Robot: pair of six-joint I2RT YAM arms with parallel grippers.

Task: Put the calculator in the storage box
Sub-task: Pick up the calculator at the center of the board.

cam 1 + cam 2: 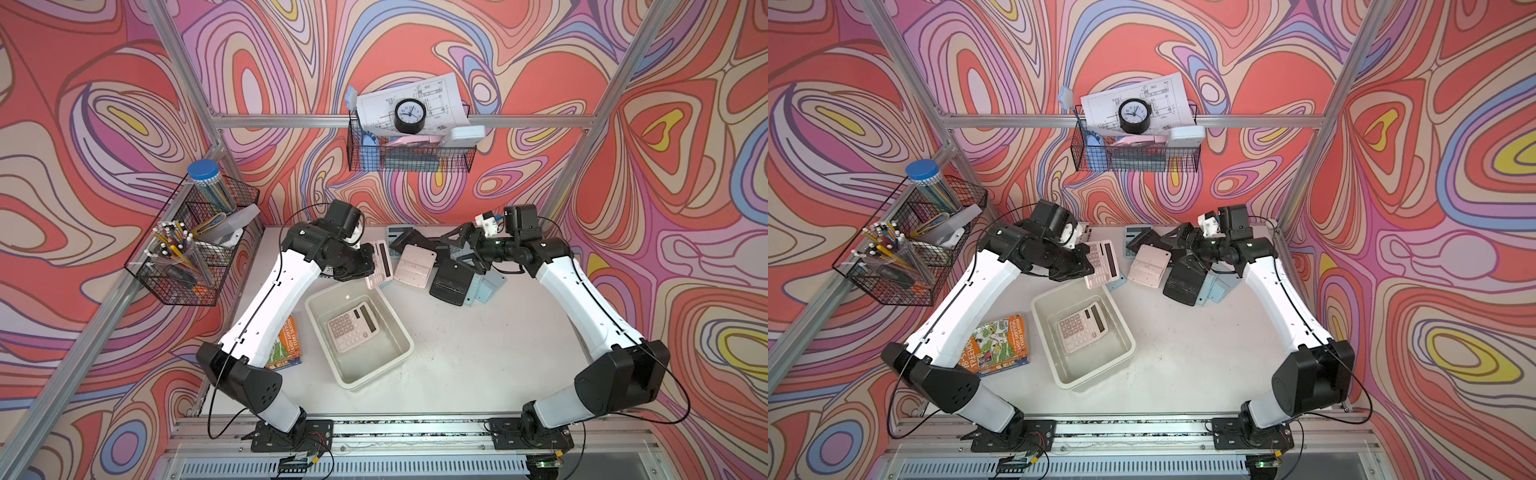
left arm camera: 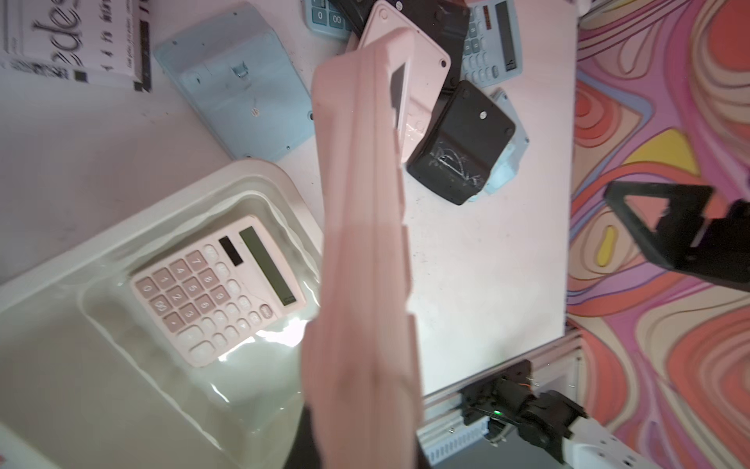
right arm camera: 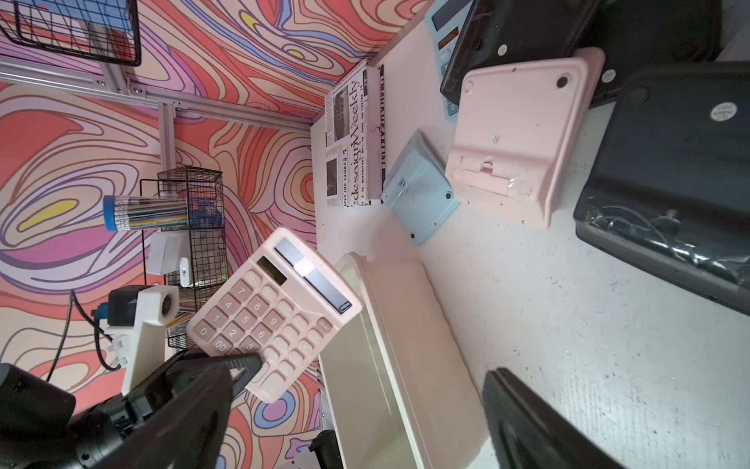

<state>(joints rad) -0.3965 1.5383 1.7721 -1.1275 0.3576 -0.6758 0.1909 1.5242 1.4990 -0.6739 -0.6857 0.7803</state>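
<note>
While left tool (image 1: pixel 371 261) grips calculator (image 1: pixel 381 264), storage box (image 1: pixel 365 365) rim near

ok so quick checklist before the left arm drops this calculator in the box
1. grip: left claw shut on the pink calculator: ok
2. position: it hangs by the storage box's far rim, not over the opening: not ok
3. room: a second calculator lies inside, bare floor beside it: ok
4. right claw: open, over at the pile, off the path: ok
</note>
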